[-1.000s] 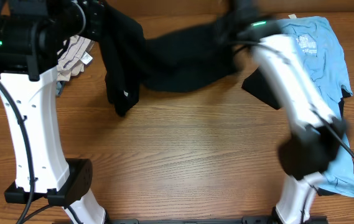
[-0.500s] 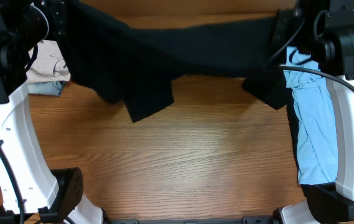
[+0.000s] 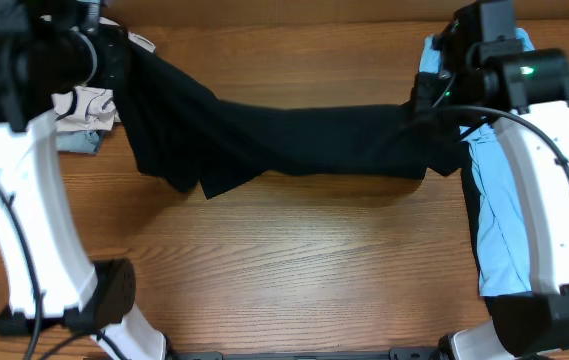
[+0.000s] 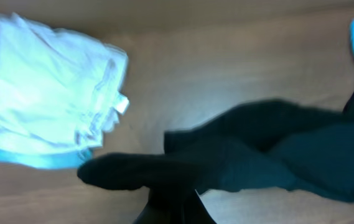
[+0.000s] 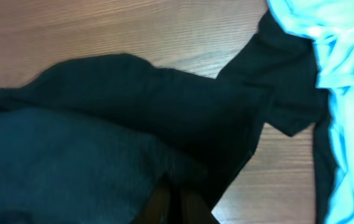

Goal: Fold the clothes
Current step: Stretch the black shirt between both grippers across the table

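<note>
A black garment [image 3: 304, 140] hangs stretched across the table between my two grippers, its lower edge sagging onto the wood. My left gripper [image 3: 124, 62] is shut on its left end, and in the left wrist view the black cloth [image 4: 257, 155] bunches over the closed fingers [image 4: 173, 208]. My right gripper [image 3: 427, 100] is shut on the right end; the black fabric [image 5: 102, 137] covers its fingertips [image 5: 177, 205]. A light blue T-shirt [image 3: 504, 220] lies along the right side under the right arm.
A beige and white pile [image 3: 84, 105] with a pale blue piece [image 3: 77, 143] lies at the left, beside the left arm. Another black piece [image 5: 282, 93] lies partly under the light blue T-shirt [image 5: 344, 93]. Both arm bases stand at the front edge.
The grippers moved apart and spread the black garment wide. Since half a second ago it has come toward the front and sagged lower in the middle.
</note>
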Controlling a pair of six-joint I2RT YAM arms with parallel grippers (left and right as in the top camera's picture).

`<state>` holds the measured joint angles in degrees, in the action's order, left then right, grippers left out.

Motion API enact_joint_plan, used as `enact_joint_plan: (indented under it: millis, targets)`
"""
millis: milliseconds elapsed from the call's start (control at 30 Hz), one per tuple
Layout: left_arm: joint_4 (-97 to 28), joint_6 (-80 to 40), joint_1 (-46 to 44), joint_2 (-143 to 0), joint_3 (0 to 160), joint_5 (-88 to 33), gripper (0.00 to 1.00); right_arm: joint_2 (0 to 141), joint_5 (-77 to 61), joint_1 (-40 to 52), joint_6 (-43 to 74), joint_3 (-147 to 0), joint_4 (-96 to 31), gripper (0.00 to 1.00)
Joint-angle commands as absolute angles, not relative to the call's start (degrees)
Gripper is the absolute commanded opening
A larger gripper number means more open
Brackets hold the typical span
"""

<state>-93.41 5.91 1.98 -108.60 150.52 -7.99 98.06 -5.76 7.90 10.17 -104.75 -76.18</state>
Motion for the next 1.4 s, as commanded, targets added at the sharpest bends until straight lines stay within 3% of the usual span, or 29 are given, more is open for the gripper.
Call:
enact_joint_plan:
  millis: [0,300,333,367,400,600,900,1200,1300,1367]
  targets:
    - [-94.00,5.15,1.19,-114.96,148.44,-9.02,0.04,100.20,-7.27,7.70,10.31,-98.41,-72.27,0.04]
    - [-92.99,5.34,-2.31,-127.55,148.31,-8.99,0.04,106.17,-7.40,7.68,10.52,-85.86,-59.11,0.04]
    - [-92.55,5.32,-2.76,-128.64,148.31,-8.99,0.04,106.63,-7.40,7.68,10.50,-85.19,-58.08,0.13]
    - [-92.20,5.32,-3.11,-129.34,148.31,-8.99,0.04,106.96,-7.38,7.64,10.46,-84.97,-57.63,0.28]
    - [-91.79,5.30,-3.44,-130.10,148.31,-9.02,0.04,107.18,-7.38,7.62,10.46,-84.97,-57.54,0.35]
    - [-90.11,5.13,-4.43,-131.24,148.33,-8.78,0.04,107.18,-9.30,7.64,10.50,-85.10,-62.37,0.44]
    - [-90.02,5.15,-4.54,-131.24,148.33,-8.80,0.04,107.18,-9.37,7.64,12.25,-76.27,-63.92,0.47]
    - [-89.91,5.15,-4.51,-131.24,148.33,-8.78,0.04,107.18,-12.32,7.75,12.25,-69.60,-52.10,0.46]
    - [-89.91,5.15,-4.54,-131.24,148.33,-8.75,0.04,107.18,-12.32,7.75,12.25,-69.43,-50.17,0.41]
    - [-89.67,5.13,-4.54,-131.24,148.33,-8.80,0.04,107.18,-12.08,7.75,12.23,-69.43,-49.28,0.31]
